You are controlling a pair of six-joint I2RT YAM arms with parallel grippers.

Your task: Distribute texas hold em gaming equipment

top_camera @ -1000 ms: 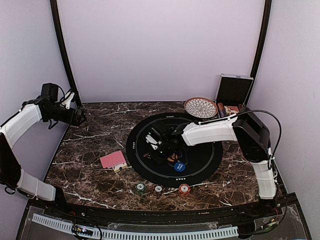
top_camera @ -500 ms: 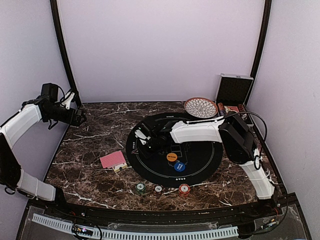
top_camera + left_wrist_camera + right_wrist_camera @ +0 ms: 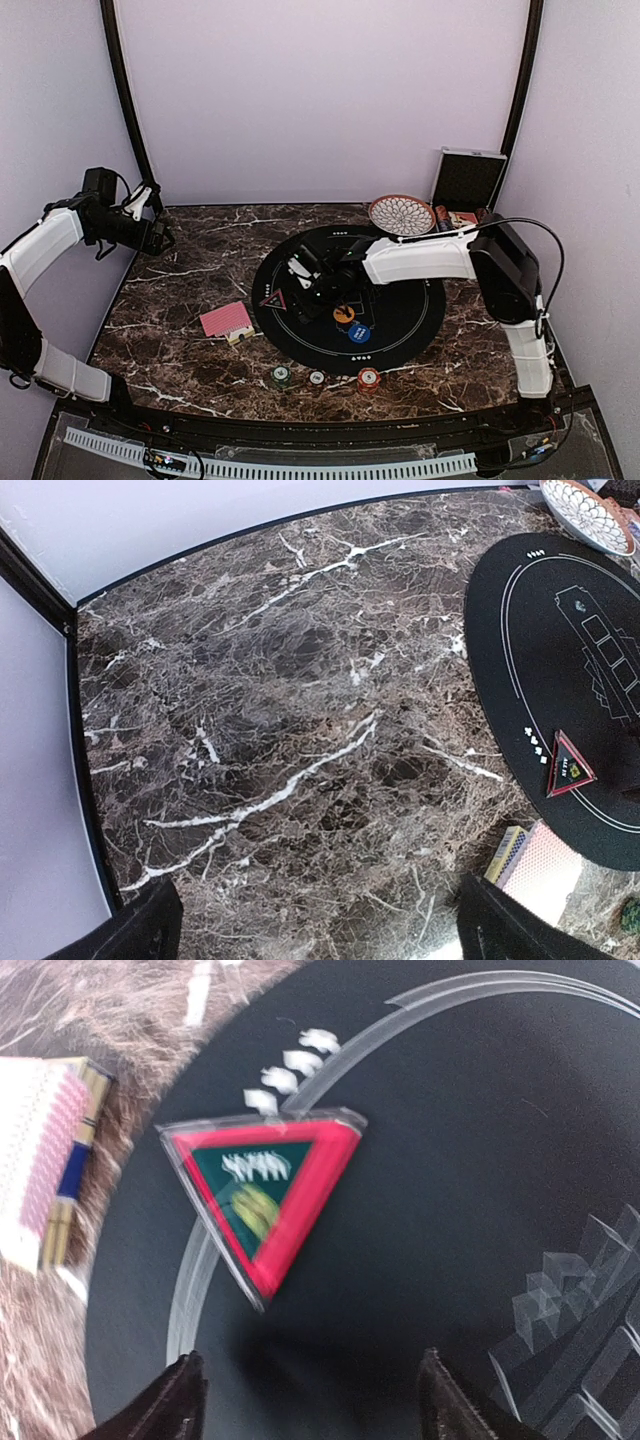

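Hovering low with right pincer (image 3: 315,1405) spread and empty, just right of triangular marker (image 3: 265,1195) lying flat at left rim of black mat (image 3: 480,1160), apex pointing back at pincer. Far nearer than left pincer (image 3: 320,935), gaping wide over tabletop (image 3: 280,730) corner.

I record white shells over black joints on both arms. The left arm (image 3: 45,245) has a black wrist block and a thin cable (image 3: 122,180) looping beside it. The right arm (image 3: 420,262) has a bulky black elbow housing (image 3: 505,268) with a black cable (image 3: 547,238) arching over it. The left gripper (image 3: 320,925) and right gripper (image 3: 310,1400) have black fingers.
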